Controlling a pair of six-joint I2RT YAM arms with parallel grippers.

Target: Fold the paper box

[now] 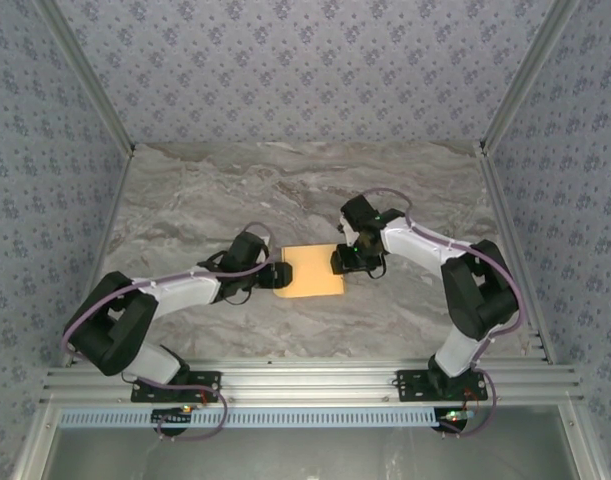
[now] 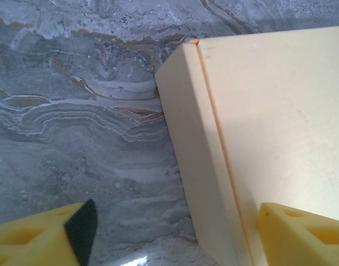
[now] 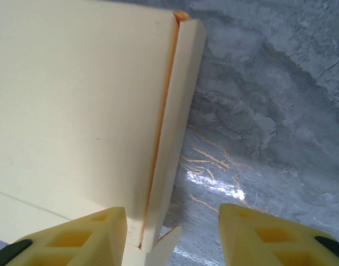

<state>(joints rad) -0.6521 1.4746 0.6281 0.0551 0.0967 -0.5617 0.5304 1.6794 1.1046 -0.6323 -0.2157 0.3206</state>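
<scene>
- The left arm (image 1: 175, 290) reaches from its base at the near left across the marbled bench (image 1: 185, 200) toward the middle.
- The left tool (image 1: 281, 273) sits at the left edge of the box (image 1: 311, 271).
- Its jaws are spread wide and hold nothing. One yellow finger (image 2: 36, 241), with a black pad, hangs over bare bench, apart from the box's side wall. The other finger (image 2: 302, 235) is over the box's top face, so the wall lies between the two.
- The box is pale yellow-orange and lies flat in the middle of the bench, between the two tools. Its top face is level and its side walls are folded down, with an orange crease along each edge.
- The right tool (image 1: 347, 262) is at the box's right edge, toward the far corner.
- Its jaws are parted and clamp nothing. One finger (image 3: 75, 238) is over the top face, just beside the side wall. The other finger (image 3: 280, 238) is over the bench, well apart from that wall.
- A small flap (image 3: 165, 244) pokes out from the wall's end between these fingers.
- The right arm (image 1: 465, 280) bends back to its base at the near right.
</scene>
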